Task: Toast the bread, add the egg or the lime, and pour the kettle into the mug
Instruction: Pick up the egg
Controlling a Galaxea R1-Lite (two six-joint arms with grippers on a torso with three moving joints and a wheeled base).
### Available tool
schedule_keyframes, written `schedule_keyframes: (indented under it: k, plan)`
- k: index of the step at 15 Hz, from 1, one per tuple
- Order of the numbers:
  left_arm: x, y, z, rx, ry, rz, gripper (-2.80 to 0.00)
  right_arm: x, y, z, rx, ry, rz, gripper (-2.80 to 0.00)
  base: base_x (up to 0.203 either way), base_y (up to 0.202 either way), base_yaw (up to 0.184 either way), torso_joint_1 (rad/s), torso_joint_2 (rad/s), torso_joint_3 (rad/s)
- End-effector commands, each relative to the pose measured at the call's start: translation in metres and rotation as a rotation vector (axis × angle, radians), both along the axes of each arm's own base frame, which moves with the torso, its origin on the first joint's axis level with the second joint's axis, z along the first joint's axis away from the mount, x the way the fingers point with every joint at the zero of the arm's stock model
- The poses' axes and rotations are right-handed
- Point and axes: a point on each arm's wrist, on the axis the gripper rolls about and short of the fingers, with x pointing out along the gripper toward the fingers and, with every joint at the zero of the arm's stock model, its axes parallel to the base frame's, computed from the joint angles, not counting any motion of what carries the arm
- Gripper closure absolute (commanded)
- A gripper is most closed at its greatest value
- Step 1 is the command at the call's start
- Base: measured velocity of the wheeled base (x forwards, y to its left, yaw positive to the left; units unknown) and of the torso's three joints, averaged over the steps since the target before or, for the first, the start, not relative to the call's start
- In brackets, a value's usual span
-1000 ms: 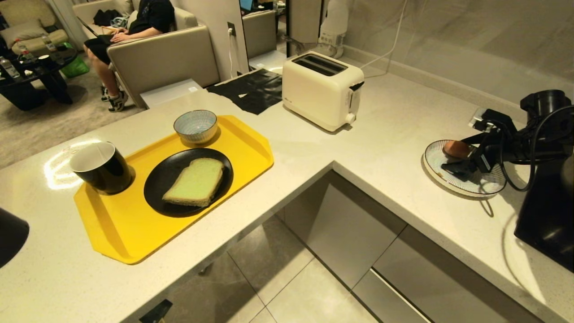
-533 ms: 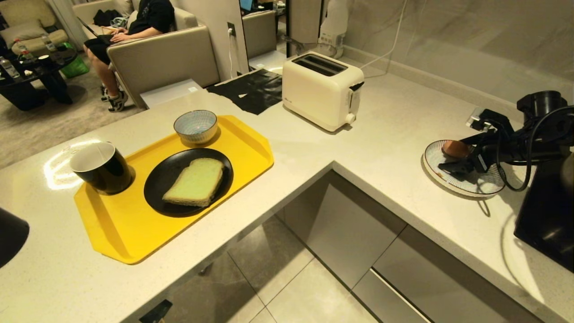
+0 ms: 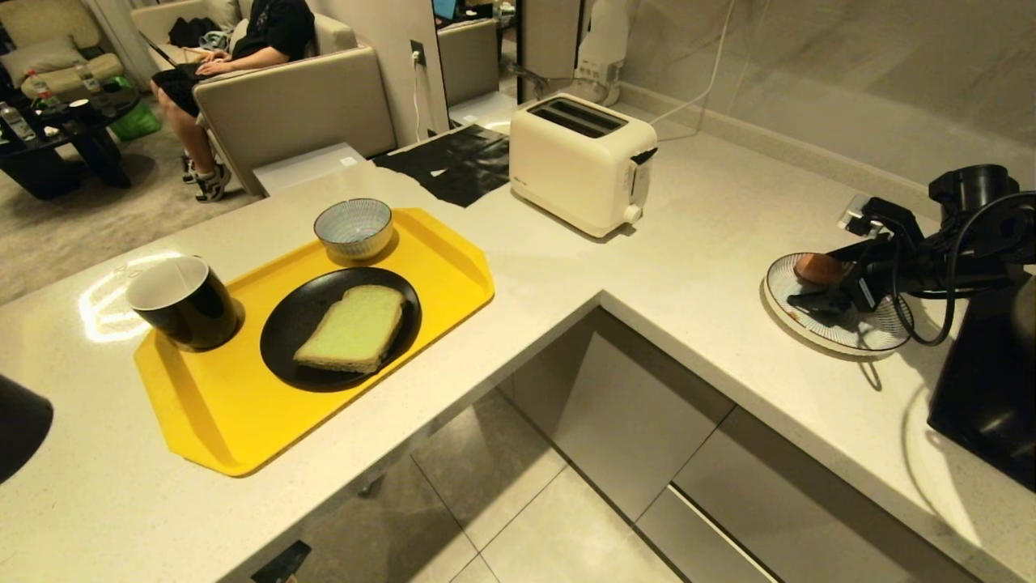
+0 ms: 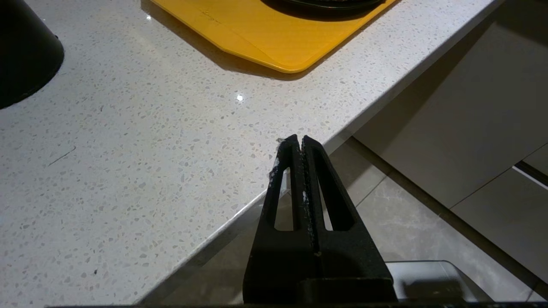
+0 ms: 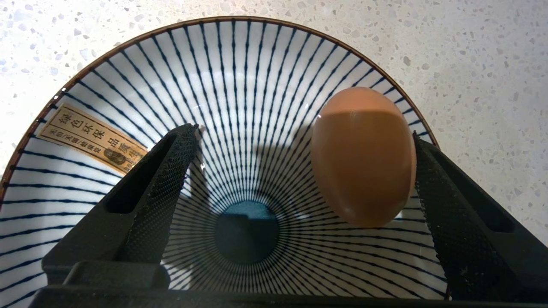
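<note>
Currently spread wide: right gripper (image 5: 299, 137), black textured fingers (image 5: 169, 175) straddling the small smooth orange-brown egg (image 5: 363, 156) on the shallow white plate with dark blue radiating stripes (image 5: 239, 64). Egg lying well off-centre in the gap, hard against the one finger, perhaps touching it, and far from the other.

Likely trouble on closing: far finger sweeping across first, shoving the egg sideways along the glossy plate rather than pinching it. Rounded shell, slick glaze, so a roll out toward the plate's rim or away from the fingertips looks plausible. Squeezing too hard risks a cracked shell; too softly, a slip during the lift. Fingertips low over the plate, so scraping or nudging the plate across the speckled pale stone surface (image 3: 712, 243) also possible. Safer to recentre before closing.

Elsewhere, nothing yet done: pale green bread slice with tan crust (image 3: 352, 328) flat on a round black plate (image 3: 283, 324) on the yellow plastic tray (image 3: 218, 405), glossy black mug with white inside (image 3: 182, 304) at the tray's corner, small blue-and-white striped bowl (image 3: 354, 228) beyond, cream two-slot toaster (image 3: 579, 162) empty.

Left gripper (image 4: 297, 143) parked by the surface edge, fingers pressed together, holding nothing. Kettle not clearly identifiable.
</note>
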Motion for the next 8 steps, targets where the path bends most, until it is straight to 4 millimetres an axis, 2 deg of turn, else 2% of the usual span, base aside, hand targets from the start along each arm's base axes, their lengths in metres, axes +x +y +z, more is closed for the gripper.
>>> schedule_keyframes:
  k: [1,8]
  plan:
    - [0.0000,0.0000,0.0000,0.000,0.000,0.000,0.00,0.0006,0.0001,-0.0019,-0.001,0.004,0.006,0.00,0.000,0.000,0.000,0.000,0.00,0.000]
    - [-0.0001,0.0000,0.0001,0.000,-0.002,0.000,0.00,0.0013,-0.0005,-0.0039,0.010,0.006,0.015,0.00,0.000,0.000,0.000,0.000,0.00,0.000]
